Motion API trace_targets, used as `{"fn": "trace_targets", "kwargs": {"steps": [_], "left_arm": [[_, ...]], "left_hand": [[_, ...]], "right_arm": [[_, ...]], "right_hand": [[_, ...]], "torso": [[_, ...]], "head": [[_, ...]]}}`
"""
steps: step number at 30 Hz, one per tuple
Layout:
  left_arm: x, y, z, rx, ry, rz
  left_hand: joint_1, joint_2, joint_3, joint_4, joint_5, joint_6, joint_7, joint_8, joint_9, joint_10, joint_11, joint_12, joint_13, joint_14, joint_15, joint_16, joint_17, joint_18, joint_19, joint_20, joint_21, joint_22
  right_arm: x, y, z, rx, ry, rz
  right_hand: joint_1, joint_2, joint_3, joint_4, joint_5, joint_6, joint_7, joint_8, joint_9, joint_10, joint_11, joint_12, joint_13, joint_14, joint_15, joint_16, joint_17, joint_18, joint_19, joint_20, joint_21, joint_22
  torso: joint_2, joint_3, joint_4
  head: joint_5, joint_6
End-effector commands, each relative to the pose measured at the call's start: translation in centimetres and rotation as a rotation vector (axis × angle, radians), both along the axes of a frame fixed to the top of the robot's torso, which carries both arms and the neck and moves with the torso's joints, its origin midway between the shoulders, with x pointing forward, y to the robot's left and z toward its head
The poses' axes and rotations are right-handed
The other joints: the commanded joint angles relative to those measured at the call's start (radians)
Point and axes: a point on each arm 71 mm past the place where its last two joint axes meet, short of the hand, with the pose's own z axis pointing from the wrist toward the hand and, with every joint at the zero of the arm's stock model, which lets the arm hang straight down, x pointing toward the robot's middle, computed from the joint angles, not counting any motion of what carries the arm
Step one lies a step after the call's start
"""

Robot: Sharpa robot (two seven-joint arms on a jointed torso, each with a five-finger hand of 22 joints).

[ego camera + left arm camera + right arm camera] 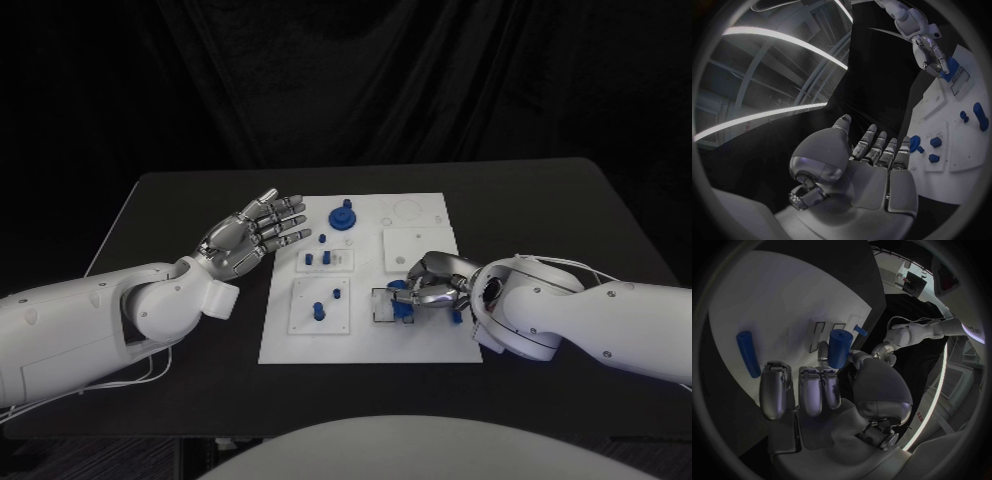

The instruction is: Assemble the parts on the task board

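Some blue parts (342,217) already stand in the task board (426,341).
The right hand (428,288) fingers (811,390) hold a blue peg (839,348); the left hand (253,232) is spread wide, holding nothing.

one task board (421,340), two hands (257,232)

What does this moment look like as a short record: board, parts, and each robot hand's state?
board: white board mid-table, lying flat
parts: blue parts spread over the board
left robot hand: left hand held palm up beside the board's left edge, fingers apart, holding nothing
right robot hand: right hand over the board's right side, pinching a blue cylinder
loose part: another blue peg lies flat on the board near the right hand
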Motion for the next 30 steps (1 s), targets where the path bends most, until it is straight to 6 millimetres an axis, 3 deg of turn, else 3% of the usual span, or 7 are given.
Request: {"fn": "trace_targets", "kwargs": {"steps": [1,12,22,30], "left_arm": [[-0.06,-0.15,0.04,-0.018,-0.006,-0.011],[-0.05,-0.21,-0.09,-0.018,-0.003,-0.014],[-0.11,-0.24,-0.24,-0.018,0.001,-0.016],[-0.19,-0.24,-0.38,-0.018,0.005,-0.017]], "left_hand": [[0.009,-0.002,0.005,0.000,0.004,-0.003,0.092,0.006,0.000,0.003,0.006,0.004,0.001,0.002,0.004,0.006,0.002,-0.021,0.007,-0.002,0.005,0.001],[0.009,-0.002,0.006,0.001,0.004,-0.004,0.092,0.006,0.000,0.002,0.005,0.003,0.001,0.002,0.004,0.006,0.002,-0.021,0.007,-0.002,0.005,0.001],[0.009,-0.002,0.006,0.001,0.004,-0.004,0.092,0.006,0.000,0.002,0.005,0.003,0.001,0.002,0.004,0.006,0.002,-0.021,0.007,-0.002,0.005,0.001],[0.009,-0.002,0.006,0.001,0.004,-0.004,0.092,0.006,0.000,0.002,0.005,0.003,0.001,0.002,0.004,0.006,0.002,-0.021,0.007,-0.002,0.005,0.001]], "right_arm": [[0.06,-0.01,-0.16,-0.021,0.020,-0.006],[0.37,0.39,-0.46,-0.037,0.032,0.002],[0.51,0.46,-0.70,-0.052,0.046,0.010],[0.57,0.70,-0.67,-0.041,0.038,0.015]], "right_hand": [[-0.009,0.004,0.026,-0.026,-0.041,0.009,0.005,-0.008,-0.003,0.105,0.010,0.003,0.263,0.103,0.008,-0.006,0.242,-0.006,0.051,0.008,-0.005,0.219],[-0.037,0.017,-0.009,0.011,-0.158,0.017,0.010,-0.032,-0.009,0.105,0.014,0.003,0.263,0.102,0.011,-0.006,0.241,-0.005,0.050,0.012,-0.009,0.218],[-0.068,0.009,-0.059,0.047,-0.272,0.022,0.012,-0.049,-0.014,0.105,0.016,0.003,0.263,0.101,0.013,-0.008,0.234,-0.004,0.047,0.014,-0.015,0.216],[-0.074,0.002,-0.084,0.056,-0.314,0.024,0.013,-0.057,-0.017,0.105,0.017,0.003,0.263,0.100,0.014,-0.010,0.229,-0.002,0.045,0.015,-0.021,0.214]], "torso": [[0.000,0.0001,-0.0020],[0.001,0.0016,-0.0020],[0.000,0.0012,-0.0025],[0.000,0.0013,-0.0026]], "head": [[0.002,0.000],[0.002,0.000],[0.003,0.000],[0.002,0.000]]}}
